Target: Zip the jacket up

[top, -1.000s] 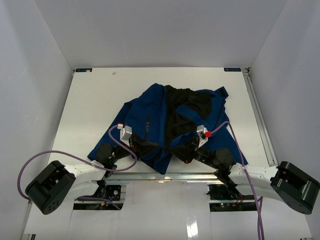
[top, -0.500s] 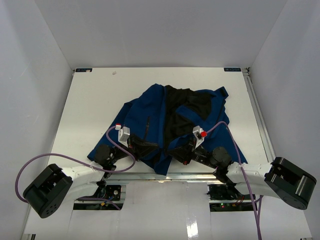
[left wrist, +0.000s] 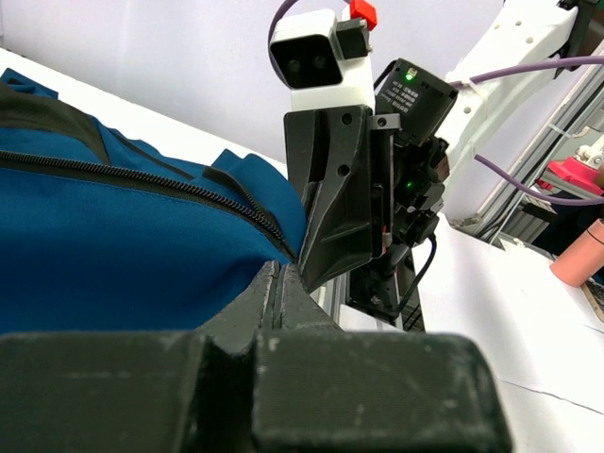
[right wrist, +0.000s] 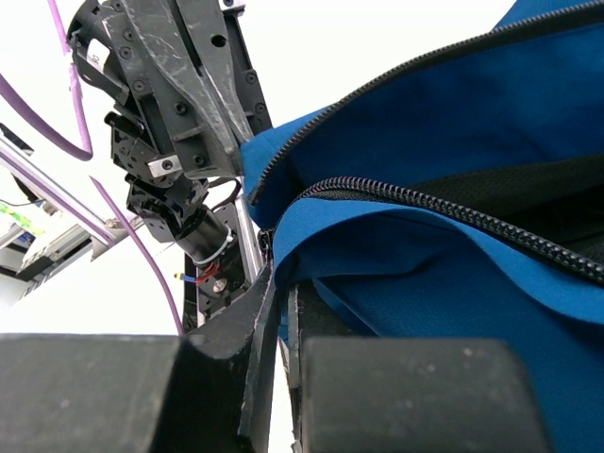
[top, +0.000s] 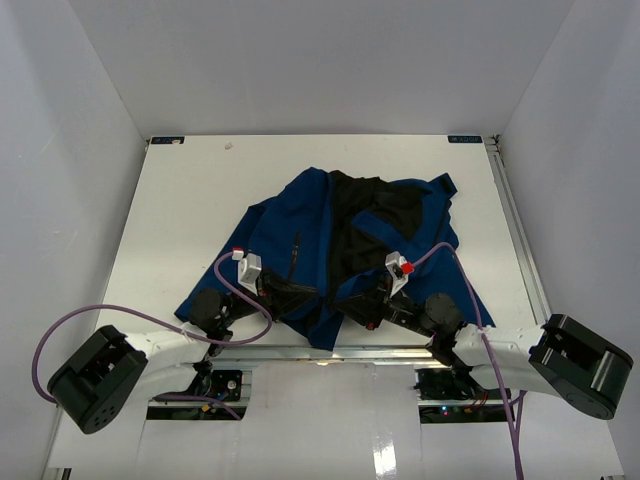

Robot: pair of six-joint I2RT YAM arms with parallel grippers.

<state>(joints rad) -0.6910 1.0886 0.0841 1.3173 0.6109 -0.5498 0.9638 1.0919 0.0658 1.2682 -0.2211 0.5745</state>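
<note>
right gripper (top: pixel 347 300) nudged left since a second ago. it and left gripper (top: pixel 314 299) are both pressed together, each pinching the zipper-edge hem of jacket (top: pixel 301 214), lying open on table (top: pixel 180 200) near the arms.

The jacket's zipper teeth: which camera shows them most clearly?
The right wrist view: both rows of zipper teeth run sharp across the blue jacket. The left wrist view shows only one row. The top view shows the whole jacket lying open, but the teeth are too small to make out.
</note>
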